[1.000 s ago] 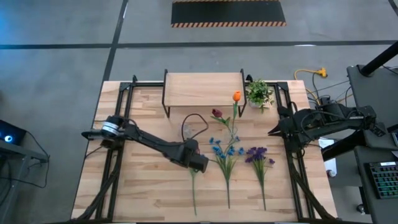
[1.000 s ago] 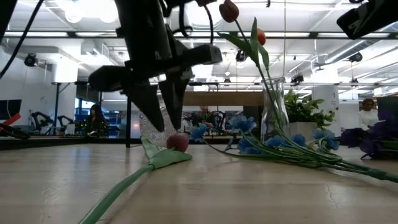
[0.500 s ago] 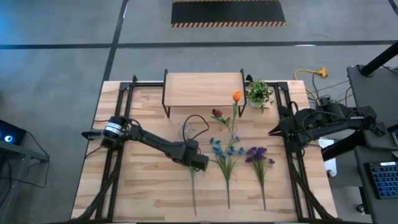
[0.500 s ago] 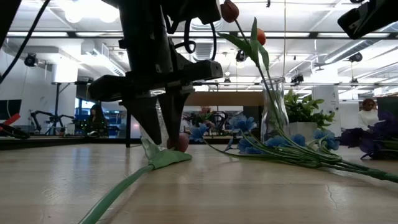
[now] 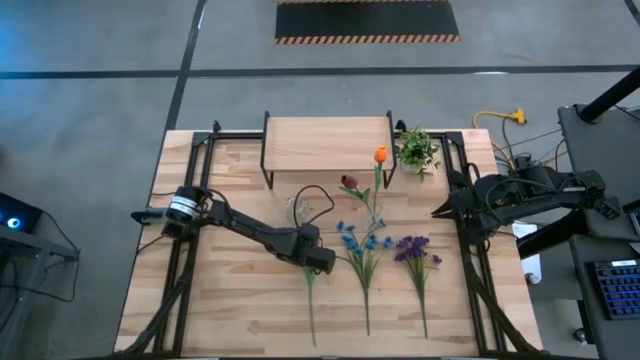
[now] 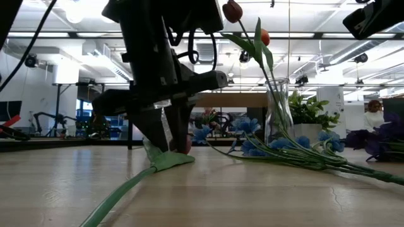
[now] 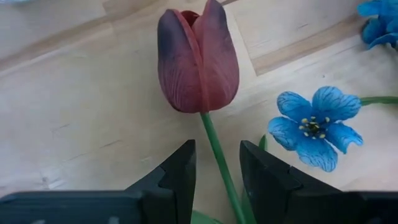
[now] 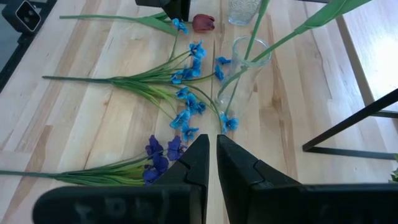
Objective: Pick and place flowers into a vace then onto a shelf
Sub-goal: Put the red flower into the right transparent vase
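Observation:
A dark red tulip (image 7: 198, 59) lies flat on the table, its long green stem (image 5: 311, 300) running toward the near edge. My left gripper (image 7: 217, 177) points steeply down over it and is open. Its fingers stand on either side of the stem just below the bloom, with a gap to the stem on both sides. The glass vase (image 8: 245, 68) stands upright with an orange tulip (image 5: 380, 155) and a maroon tulip (image 5: 348, 183) in it. A blue bunch (image 5: 362, 245) and a purple bunch (image 5: 415, 250) lie beside it. The shelf (image 5: 327, 143) stands at the far edge. My right gripper (image 8: 211, 162) waits shut above the table's right side.
A second clear glass (image 5: 300, 208) stands just beyond my left gripper. A small potted plant (image 5: 417, 150) sits right of the shelf. Black frame rails (image 5: 185, 280) run along both table sides. Bare wood lies at the near left (image 5: 220, 310).
My left gripper has come down toward the table over the dark red tulip, its fingers now low on both sides of the stem. The tulip has stayed where it lay.

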Action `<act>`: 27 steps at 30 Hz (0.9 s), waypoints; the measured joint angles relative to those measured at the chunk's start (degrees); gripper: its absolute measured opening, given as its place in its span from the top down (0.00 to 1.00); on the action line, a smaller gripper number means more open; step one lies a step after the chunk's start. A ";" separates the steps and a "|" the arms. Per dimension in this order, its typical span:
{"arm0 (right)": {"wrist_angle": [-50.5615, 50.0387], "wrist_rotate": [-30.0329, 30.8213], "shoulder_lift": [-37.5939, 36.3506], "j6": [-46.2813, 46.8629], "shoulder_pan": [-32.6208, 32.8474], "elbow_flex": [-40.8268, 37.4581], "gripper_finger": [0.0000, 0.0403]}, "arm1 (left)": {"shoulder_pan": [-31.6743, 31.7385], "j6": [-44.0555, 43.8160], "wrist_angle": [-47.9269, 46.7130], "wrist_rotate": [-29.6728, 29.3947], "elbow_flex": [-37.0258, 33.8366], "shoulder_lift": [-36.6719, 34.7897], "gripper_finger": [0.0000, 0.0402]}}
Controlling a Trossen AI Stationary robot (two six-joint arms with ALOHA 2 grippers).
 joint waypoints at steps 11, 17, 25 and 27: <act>-0.02 0.04 0.02 -0.22 -0.02 0.00 0.94 | 0.00 -0.01 0.08 1.11 0.15 1.65 0.73; -0.40 0.12 0.04 -0.44 -0.02 0.00 0.94 | 0.02 -0.01 -0.56 1.36 0.43 1.68 0.80; -0.39 0.11 0.02 -0.70 -0.02 0.00 0.94 | 0.02 -0.21 -1.11 1.79 0.66 1.59 0.98; -0.39 0.11 0.02 -0.70 -0.02 0.00 0.94 | 0.02 -0.21 -1.07 2.08 0.65 1.36 0.98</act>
